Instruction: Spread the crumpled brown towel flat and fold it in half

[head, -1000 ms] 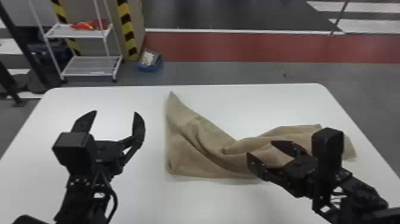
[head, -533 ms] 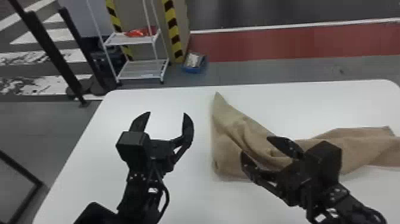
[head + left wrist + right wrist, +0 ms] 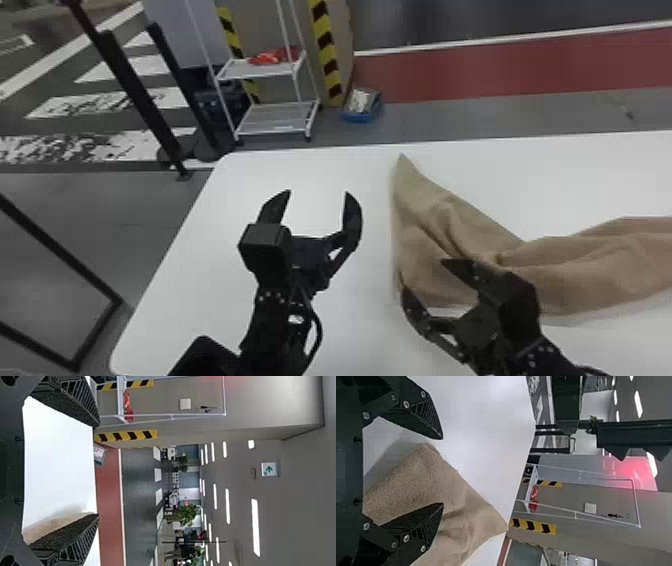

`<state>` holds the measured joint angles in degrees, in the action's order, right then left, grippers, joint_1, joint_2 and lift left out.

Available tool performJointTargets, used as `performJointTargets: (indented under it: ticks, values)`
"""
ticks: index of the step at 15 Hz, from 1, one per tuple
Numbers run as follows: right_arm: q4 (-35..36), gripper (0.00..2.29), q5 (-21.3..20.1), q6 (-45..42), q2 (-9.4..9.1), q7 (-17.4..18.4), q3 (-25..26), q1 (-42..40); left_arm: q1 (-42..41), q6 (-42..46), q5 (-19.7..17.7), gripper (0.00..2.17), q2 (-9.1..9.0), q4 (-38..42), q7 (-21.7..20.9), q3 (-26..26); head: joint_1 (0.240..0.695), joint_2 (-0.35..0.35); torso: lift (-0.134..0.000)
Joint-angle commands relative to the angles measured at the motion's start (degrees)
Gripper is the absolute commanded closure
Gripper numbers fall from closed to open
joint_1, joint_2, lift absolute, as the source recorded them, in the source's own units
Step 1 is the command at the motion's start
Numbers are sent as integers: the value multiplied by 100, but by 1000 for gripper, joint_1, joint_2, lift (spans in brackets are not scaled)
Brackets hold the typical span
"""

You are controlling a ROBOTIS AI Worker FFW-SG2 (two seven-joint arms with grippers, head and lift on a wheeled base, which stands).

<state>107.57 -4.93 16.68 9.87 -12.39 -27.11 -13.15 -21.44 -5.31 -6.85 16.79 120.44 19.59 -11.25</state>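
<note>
1 towel (image 3: 590, 275), brown, crumpled; lies on the white table (image 3: 240, 195), right of the left claw (image 3: 318, 192); 1 pointed corner aims at the far edge, creases run through the middle, a rumpled length extends to the head view's right edge.

1 left claw, black; 2 fingers spread wide, nothing between them; over the table, apart from the towel.

1 right claw (image 3: 423, 274), black; 2 fingers well parted, gripping nothing; at the near edge of the towel's left portion, cloth showing between and beyond the fingers in the right wrist view; contact with the cloth cannot be told.

Beyond the table: 1 white rack (image 3: 270, 70), 2 shelves in sight, red item (image 3: 267, 57) on the upper; 1 blue box (image 3: 361, 105) on the floor, beside the rack; 2 dark posts, leaning in the head view.
</note>
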Motion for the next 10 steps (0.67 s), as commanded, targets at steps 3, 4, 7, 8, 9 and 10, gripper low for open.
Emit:
performJointTargets:
  ticks: [3,4,7,8,9,10]
  values:
    - [-588,343,-87,-143,-117,114,-242,313,0,7,-9,73,18,-3,-7,0,695,302,-125]
    - [-711,346,-96,-143,-135,141,-295,401,-9,7,-9,73,26,6,-7,0,695,307,-125]
    - [-1063,458,-148,-195,-205,158,-409,665,-9,7,-18,73,35,6,1,0,695,313,-125]
    - [-1116,471,-166,-195,-240,158,-418,700,-9,7,-18,73,35,-3,1,0,695,315,-125]
    - [-1124,475,-210,-160,-267,158,-418,709,-9,7,-18,73,35,6,1,0,695,319,-125]
    - [-1124,505,-271,-90,-275,158,-427,735,-18,7,-18,73,35,6,1,17,695,320,-125]
